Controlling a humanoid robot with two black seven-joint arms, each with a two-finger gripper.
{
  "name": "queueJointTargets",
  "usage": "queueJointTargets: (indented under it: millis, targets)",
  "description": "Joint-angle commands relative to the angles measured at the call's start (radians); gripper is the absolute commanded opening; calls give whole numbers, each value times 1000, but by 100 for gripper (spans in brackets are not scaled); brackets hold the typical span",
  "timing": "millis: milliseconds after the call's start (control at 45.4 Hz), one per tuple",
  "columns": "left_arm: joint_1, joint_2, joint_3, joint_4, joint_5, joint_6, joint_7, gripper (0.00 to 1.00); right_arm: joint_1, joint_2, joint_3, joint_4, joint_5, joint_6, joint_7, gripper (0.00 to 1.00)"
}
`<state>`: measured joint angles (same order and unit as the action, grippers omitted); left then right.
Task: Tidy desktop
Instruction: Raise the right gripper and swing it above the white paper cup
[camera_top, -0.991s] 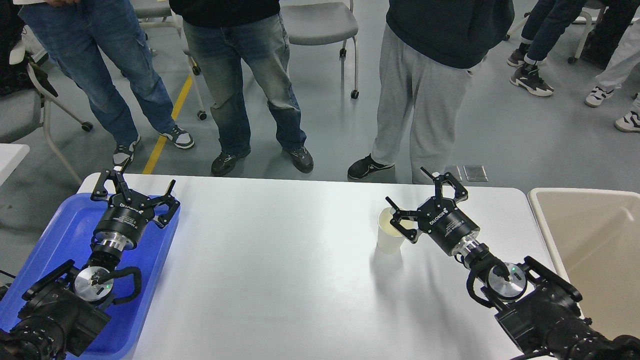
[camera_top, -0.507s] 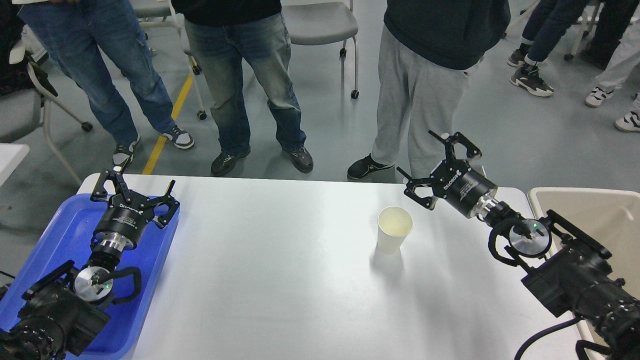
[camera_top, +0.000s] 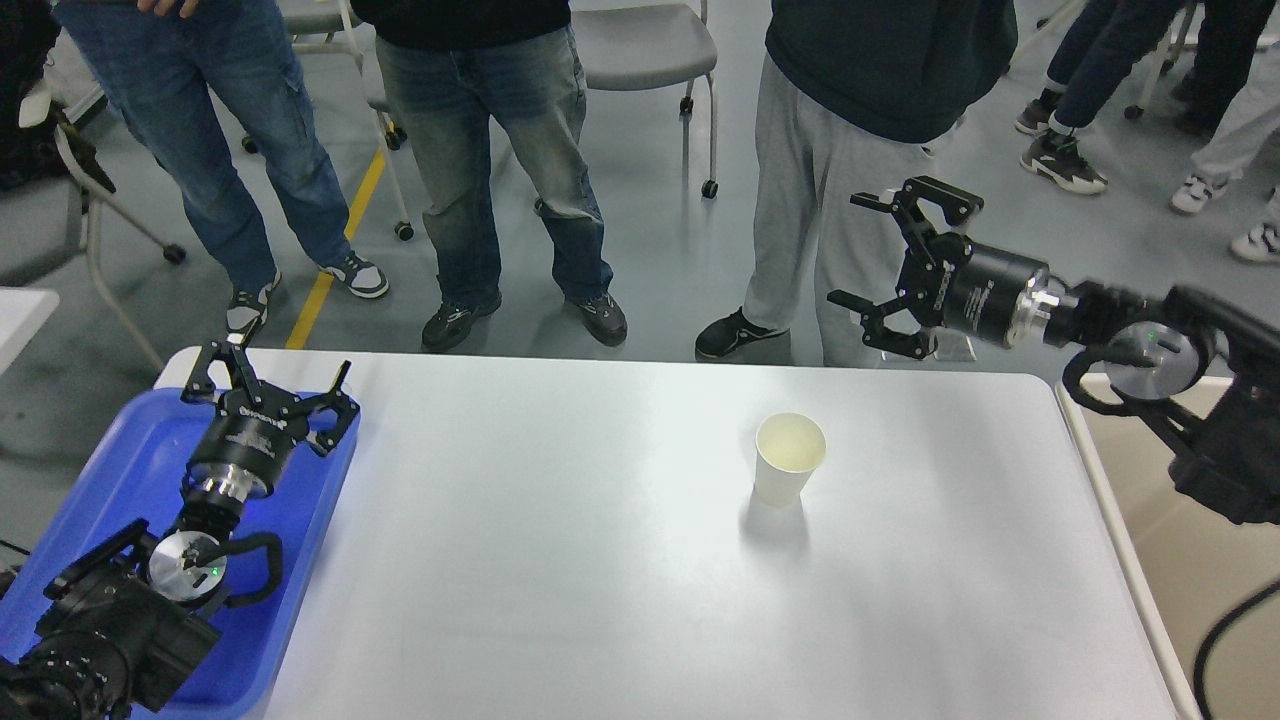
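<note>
One white desktop (camera_top: 560, 560) fills the lower middle of the head view, wide and faintly glossy, its rounded far corners at about 11 and 1 o'clock. A single paper cup (camera_top: 789, 458) stands upright on it, right of centre toward 2 o'clock, pale inside, its shadow falling on the near side toward 6 o'clock; nothing touches it. Blue tray (camera_top: 120, 460) lies along the desktop's left edge at 9 o'clock, its right rim just beside the white surface. Left gripper (camera_top: 268, 378) sits over the tray's far right corner, fingers spread wide, nothing between them; whether the tips touch the tray rim cannot be told. Its arm (camera_top: 120, 610) runs back toward 7 o'clock over the tray. Beige tub (camera_top: 1200, 560) sits off the desktop's right edge at 3 to 4 o'clock, partly hidden by the right arm (camera_top: 1200, 400). Right gripper (camera_top: 903, 268) is raised beyond the far edge at about 1 o'clock, pointing left toward 9, fingers spread and empty, well apart from the cup. Behind the table at 12 o'clock stand three people, seen from the waist down: blue jeans (camera_top: 220, 150) at the left, faded jeans (camera_top: 490, 160) in the middle, grey sweatpants (camera_top: 810, 200) at the right, just behind the raised gripper. Grey wheeled chair (camera_top: 640, 50) behind them; yellow floor line (camera_top: 340, 240) toward 11 o'clock.
</note>
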<state>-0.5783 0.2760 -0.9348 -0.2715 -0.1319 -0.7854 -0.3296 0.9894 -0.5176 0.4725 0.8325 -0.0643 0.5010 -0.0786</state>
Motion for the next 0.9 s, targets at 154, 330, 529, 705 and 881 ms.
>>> queueJointTargets:
  millis: [154, 330, 529, 705, 881]
  targets:
    - [0, 0, 1, 0, 0, 0, 0, 100, 303, -121, -460, 99, -296, -6, 3, 100]
    - [0, 0, 1, 0, 0, 0, 0, 100, 485, -59, -728, 97, -410, -13, 3, 100]
    - [0, 0, -1, 0, 0, 0, 0, 100, 587, 79, -983, 96, -445, -19, 5, 100]
    - [0, 0, -1, 0, 0, 0, 0, 100, 592, 182, -1051, 85, -499, -44, 2, 100]
    - [0, 0, 1, 0, 0, 0, 0, 100, 548, 238, -1049, 57, -512, -45, 2, 100]
